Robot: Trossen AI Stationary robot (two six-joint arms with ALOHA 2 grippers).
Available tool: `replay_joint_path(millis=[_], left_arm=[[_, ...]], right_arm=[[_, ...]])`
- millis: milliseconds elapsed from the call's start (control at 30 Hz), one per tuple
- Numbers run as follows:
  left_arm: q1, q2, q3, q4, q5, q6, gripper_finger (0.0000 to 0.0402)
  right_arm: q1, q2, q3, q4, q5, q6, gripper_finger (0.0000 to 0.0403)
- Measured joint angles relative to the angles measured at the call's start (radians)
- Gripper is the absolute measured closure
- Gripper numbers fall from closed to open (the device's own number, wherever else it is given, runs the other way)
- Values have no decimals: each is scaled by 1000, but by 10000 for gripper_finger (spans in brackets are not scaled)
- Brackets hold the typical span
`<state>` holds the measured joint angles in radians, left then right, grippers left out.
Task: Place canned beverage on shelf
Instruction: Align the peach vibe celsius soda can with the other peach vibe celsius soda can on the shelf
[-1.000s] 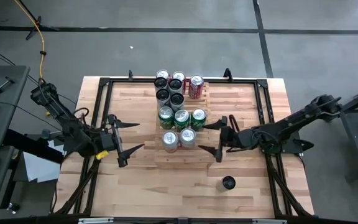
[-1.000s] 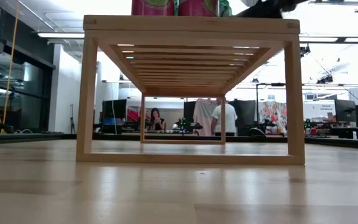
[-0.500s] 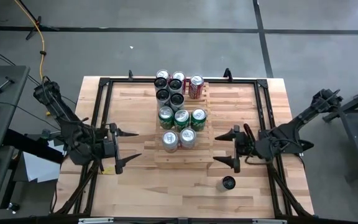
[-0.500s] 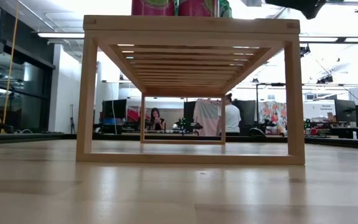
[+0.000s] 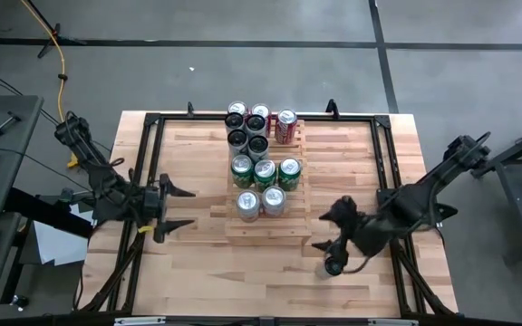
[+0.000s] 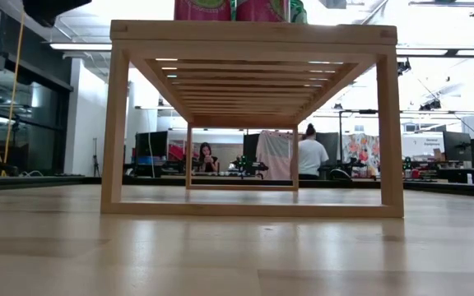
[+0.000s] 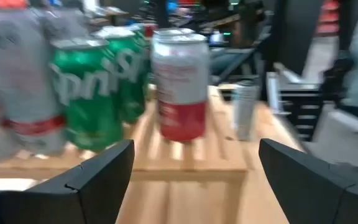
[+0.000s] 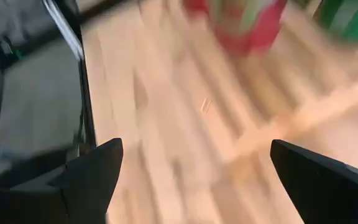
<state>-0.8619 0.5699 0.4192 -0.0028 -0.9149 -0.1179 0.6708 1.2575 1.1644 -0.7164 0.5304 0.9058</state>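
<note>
Shelf (image 5: 263, 195), light-wood slatted rack, sat mid-desk, long axis running away from the front edge; low view showed its open frame (image 6: 252, 33) side-on, can bottoms on top. Cans on it, counted from above: twelve; two silver-topped (image 5: 261, 203) nearest the front, three green (image 5: 265, 170) behind them, four dark-topped (image 5: 246, 142) next, then two more (image 5: 246, 112) plus one red can (image 5: 285, 126) at the far end; front strip of the shelf was bare slats. One more can, dark-topped loose can (image 5: 333, 265), stood upright on the desk (image 5: 188, 263) off the shelf, toward the front right corner.

Right tool (image 5: 331, 231) hung just beside that loose can, between it and the shelf's front right corner, fingers spread wide, holding nothing; could not tell from above whether a fingertip touched the can; its wrist view was motion-blurred, showing desk planks and a red can. Left tool (image 5: 172, 210) was over the desk left of the shelf, well apart from the cans, fingers wide apart, empty; its wrist view looked across at green cans and a red-and-white can (image 7: 180, 84) on the shelf.

Black frame rails (image 5: 143, 163) ran along both desk sides. Low view: two people (image 6: 309, 154) in the room behind, far off.
</note>
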Motion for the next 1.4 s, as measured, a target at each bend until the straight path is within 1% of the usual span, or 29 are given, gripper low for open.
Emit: replay_joint_path(millis=[100,233,367,433,500,567,667,767,967,1200,1300,1400], left_arm=[[14,-44,-31,-3,64,-29,66],[25,-56,-33,2,70,-39,66],[25,-55,-33,3,69,-38,66],[25,-55,-33,5,68,-38,66],[25,-55,-33,7,67,-36,66],[25,-55,-33,8,67,-35,66],[25,-55,-33,8,67,-20,66],[25,-55,-33,8,67,-19,66],[25,-55,-33,8,67,-18,66],[25,-55,-33,8,67,-18,66],[25,-55,-33,8,66,-19,66],[25,-55,-33,8,66,-19,66]], right_arm=[[0,111,103,-135,-135,110,9],[9,276,253,-338,-306,217,9],[41,435,409,-557,-401,266,9],[59,496,484,-638,-408,272,9],[76,544,548,-679,-388,273,9],[87,577,596,-696,-367,273,9],[92,606,635,-698,-363,280,9],[92,609,625,-704,-347,312,9],[88,609,569,-785,-352,362,9],[87,610,555,-759,-366,349,11],[89,610,555,-760,-375,345,28],[89,610,554,-760,-375,344,71]])
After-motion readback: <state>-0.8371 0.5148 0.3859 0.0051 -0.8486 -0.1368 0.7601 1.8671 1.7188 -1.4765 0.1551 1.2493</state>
